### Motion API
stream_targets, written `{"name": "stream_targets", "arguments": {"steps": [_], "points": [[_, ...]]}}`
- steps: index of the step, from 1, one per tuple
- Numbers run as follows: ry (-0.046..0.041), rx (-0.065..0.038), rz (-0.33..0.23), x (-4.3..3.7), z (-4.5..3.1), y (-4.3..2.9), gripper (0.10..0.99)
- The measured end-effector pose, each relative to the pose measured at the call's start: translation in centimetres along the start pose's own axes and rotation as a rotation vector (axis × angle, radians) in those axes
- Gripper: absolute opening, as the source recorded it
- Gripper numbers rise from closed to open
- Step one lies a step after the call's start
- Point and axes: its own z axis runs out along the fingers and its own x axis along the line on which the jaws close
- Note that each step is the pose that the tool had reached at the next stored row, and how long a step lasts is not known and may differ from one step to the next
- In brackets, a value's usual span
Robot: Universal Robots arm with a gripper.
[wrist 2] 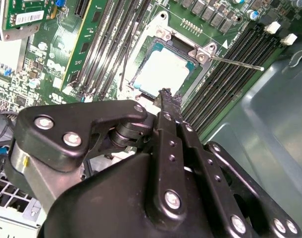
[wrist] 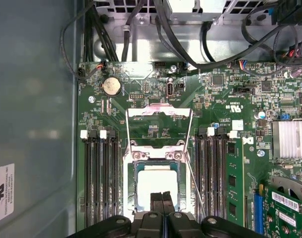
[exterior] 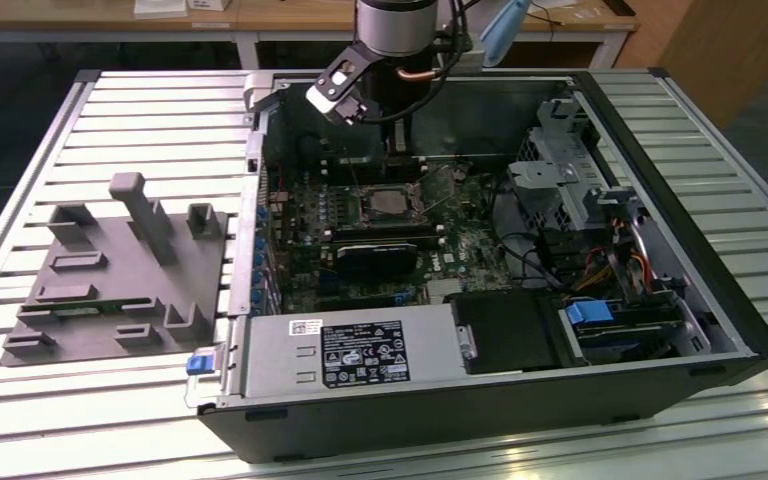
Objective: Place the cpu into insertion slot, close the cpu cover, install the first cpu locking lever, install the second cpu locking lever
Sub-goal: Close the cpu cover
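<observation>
Slatted metal counter (exterior: 117, 110), open PC case (exterior: 704, 300), grey fixture (exterior: 117, 270) at its 9 o'clock. Exterior view: arm (exterior: 391, 30) reaches in above the cpu (exterior: 387, 203). Second wrist view: one locking lever (wrist 2: 235, 63) sticks out loose. First wrist view: cpu sits in the insertion slot (wrist: 133, 183), cpu cover (wrist: 158, 110) flipped open, fingers (wrist: 157, 203) pressed together, empty, over the chip's edge. My read: placement done; cover and both levers left.

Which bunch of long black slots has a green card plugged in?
The bunch on the finned heatsink's side of the cpu; a green card stands in its outermost slot. The bunch by the case wall is bare.
</observation>
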Motion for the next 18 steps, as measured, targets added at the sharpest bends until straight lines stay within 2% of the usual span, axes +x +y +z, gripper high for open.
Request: {"name": "stream_targets", "arguments": {"steps": [3, 5, 18], "points": [[-0.0002, 0.0, 0.0, 0.0, -0.01, 0.05, 0.102], [-0.0003, 0.0, 0.0, 0.01, 0.01, 0.4, 0.102], [-0.0001, 0.0, 0.0, 0.17, 0.27, 5.15, 0.102]]}}
